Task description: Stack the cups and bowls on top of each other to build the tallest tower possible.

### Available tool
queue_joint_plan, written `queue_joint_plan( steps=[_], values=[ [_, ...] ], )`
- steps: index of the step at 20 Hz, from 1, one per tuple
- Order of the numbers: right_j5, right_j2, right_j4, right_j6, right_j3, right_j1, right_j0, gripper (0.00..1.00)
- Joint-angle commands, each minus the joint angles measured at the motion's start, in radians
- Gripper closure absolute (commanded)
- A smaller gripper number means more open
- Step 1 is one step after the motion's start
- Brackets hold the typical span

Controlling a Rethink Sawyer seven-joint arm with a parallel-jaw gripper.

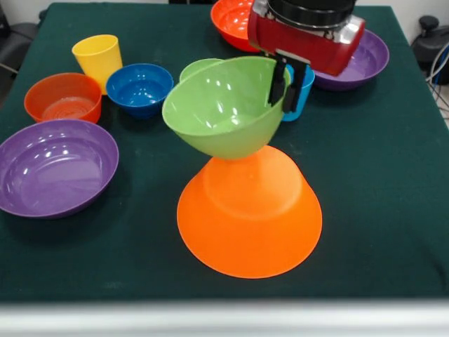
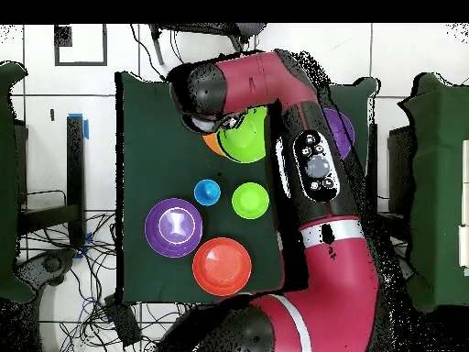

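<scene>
Early stage: only base laid, orange bowl [image 1: 249, 210] upturned mid-table. Left to right in front view: purple bowl [image 1: 55, 167] and small red-orange bowl [image 1: 63, 98] loose at left edge; yellow cup [image 1: 98, 60] behind; blue bowl [image 1: 139, 88] beside it. Then green bowl [image 1: 224, 109], tilted, clamped at rim by gripper [image 1: 287, 88], bottom touching or just over base, not yet settled. Second green bowl [image 1: 196, 68] peeking out behind. Blue cup [image 1: 303, 95] partly hidden behind gripper. Back middle: red-orange bowl [image 1: 231, 24]; far right: second purple bowl [image 1: 361, 63]. Nearly everything left to stack. Nothing blocking base; risk judged in tilted bowl sliding off.
</scene>
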Motion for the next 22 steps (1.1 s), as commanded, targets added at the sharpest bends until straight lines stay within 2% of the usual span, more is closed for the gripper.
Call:
queue_joint_plan(
  steps=[1, 4, 9, 16, 22],
  values=[
    [0.046, -0.009, -0.093, -0.278, -0.157, 0.092, 0.032, 1.0],
    [0.059, -0.012, -0.105, -0.282, -0.213, 0.122, 0.045, 1.0],
    [0.048, -0.011, -0.105, -0.3, -0.252, 0.165, 0.047, 1.0],
    [0.027, -0.028, -0.084, -0.267, -0.221, 0.155, 0.055, 1.0],
    [-0.012, -0.034, -0.054, -0.193, -0.156, 0.16, 0.068, 1.0]
  ],
)
